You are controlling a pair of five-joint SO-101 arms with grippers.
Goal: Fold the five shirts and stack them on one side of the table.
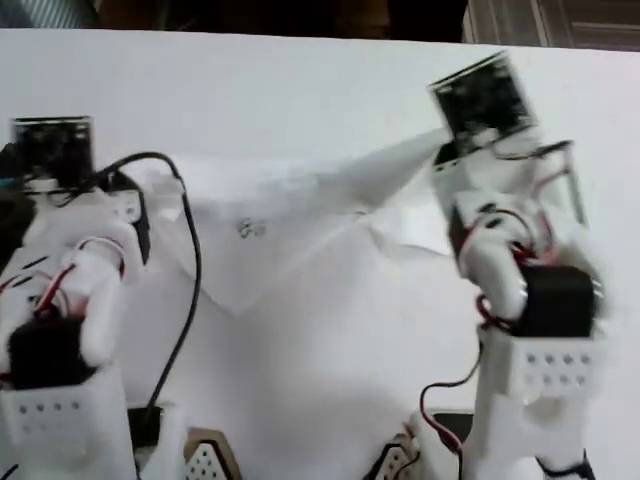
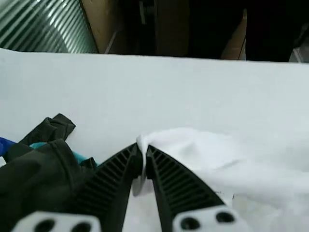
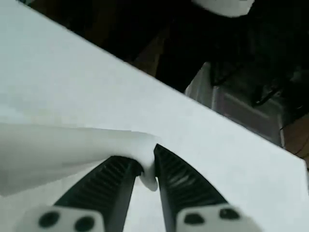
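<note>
A white shirt (image 1: 290,240) lies spread across the middle of the white table (image 1: 300,90). My left gripper (image 2: 143,153) is shut on a bunched edge of the white shirt (image 2: 212,154) at the left side of the table. My right gripper (image 3: 147,162) is shut on a corner of the white shirt (image 3: 63,145), which stretches away from it in a lifted fold. In the high view the right arm (image 1: 500,230) holds that corner up at the right, pulled into a point (image 1: 400,160).
Dark shirts (image 2: 38,154), black with a bit of teal and blue, lie piled beside my left gripper. A black cable (image 1: 185,300) loops over the cloth near the left arm (image 1: 60,290). The far part of the table is bare.
</note>
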